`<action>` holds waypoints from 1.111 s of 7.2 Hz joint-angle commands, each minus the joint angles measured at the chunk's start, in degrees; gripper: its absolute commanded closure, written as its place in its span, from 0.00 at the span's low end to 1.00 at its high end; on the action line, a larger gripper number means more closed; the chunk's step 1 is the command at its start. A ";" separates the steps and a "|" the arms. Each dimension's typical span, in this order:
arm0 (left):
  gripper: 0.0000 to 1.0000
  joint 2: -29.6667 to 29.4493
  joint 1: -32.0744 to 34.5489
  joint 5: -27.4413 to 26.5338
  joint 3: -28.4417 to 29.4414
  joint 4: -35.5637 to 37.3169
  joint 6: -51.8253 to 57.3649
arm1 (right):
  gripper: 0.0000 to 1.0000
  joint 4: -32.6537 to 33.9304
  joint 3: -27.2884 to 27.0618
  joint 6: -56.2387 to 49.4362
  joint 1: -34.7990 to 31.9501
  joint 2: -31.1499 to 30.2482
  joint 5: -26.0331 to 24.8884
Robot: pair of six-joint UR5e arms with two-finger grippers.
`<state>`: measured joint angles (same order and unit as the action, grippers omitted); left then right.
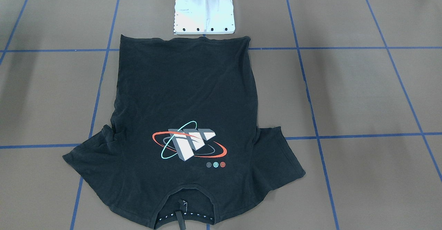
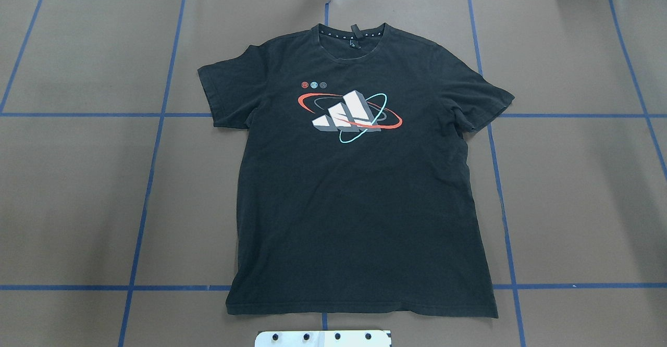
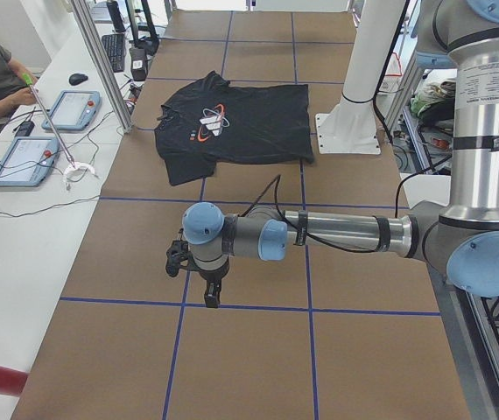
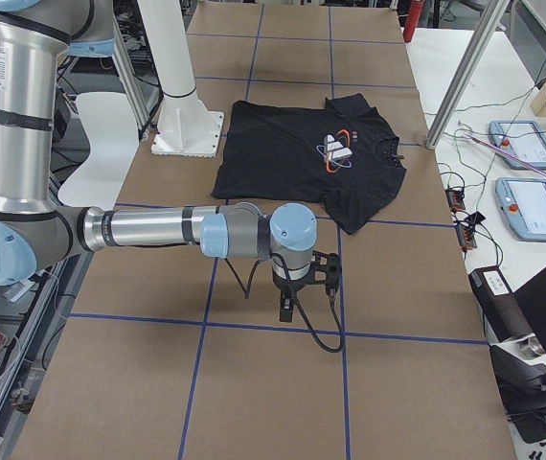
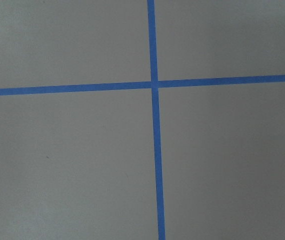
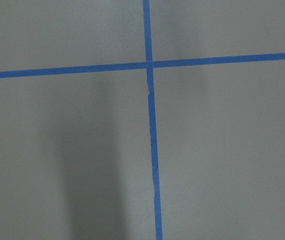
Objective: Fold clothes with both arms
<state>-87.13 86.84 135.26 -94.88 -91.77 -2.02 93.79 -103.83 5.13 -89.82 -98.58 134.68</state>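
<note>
Light even and diffuse, from above; no hard shadows in the overhead or front-facing views. Table [image 2: 78, 180] matte mid-brown, no glare. Black T-shirt [image 2: 359, 196] reads nearly flat, creases faint. White pedestal [image 1: 203, 12], top centre of front-facing view, blown out with a bluish cast. Side views brighter; frame posts [image 3: 101, 61] lean outward near the edges, wide-lens distortion. Soft sheen on left arm [image 3: 341, 232] and right arm [image 4: 148, 230]. Right wrist view: broad soft-edged shadow [image 6: 87, 165], lower left to centre. Left wrist view: evenly lit, slightly soft.

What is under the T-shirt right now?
The T-shirt lies flat, graphic up, on the brown table. Blue tape lines run in beneath its edges. The fabric hides whatever else is below; no bulge shows.
</note>
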 commanded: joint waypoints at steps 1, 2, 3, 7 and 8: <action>0.00 0.20 0.00 0.09 0.05 -0.08 0.09 | 0.00 0.07 -0.14 0.06 0.00 0.14 0.23; 0.00 0.29 0.00 0.09 -0.13 -0.16 0.09 | 0.00 -0.01 -0.14 0.14 0.00 0.32 0.31; 0.00 0.12 0.00 0.09 -0.56 -0.51 0.09 | 0.00 -0.02 -0.23 0.23 0.00 0.67 0.58; 0.00 -11.28 -0.09 -0.09 0.14 -0.60 -1.49 | 0.00 -0.19 -1.46 1.11 0.09 4.36 6.70; 0.00 -14.70 -0.18 -0.09 0.83 -0.86 -3.93 | 0.00 -0.19 -1.03 1.29 0.17 6.71 8.65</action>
<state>-97.49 86.73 135.18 -94.65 -92.40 -3.77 93.61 -104.92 6.26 -89.71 -94.09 140.81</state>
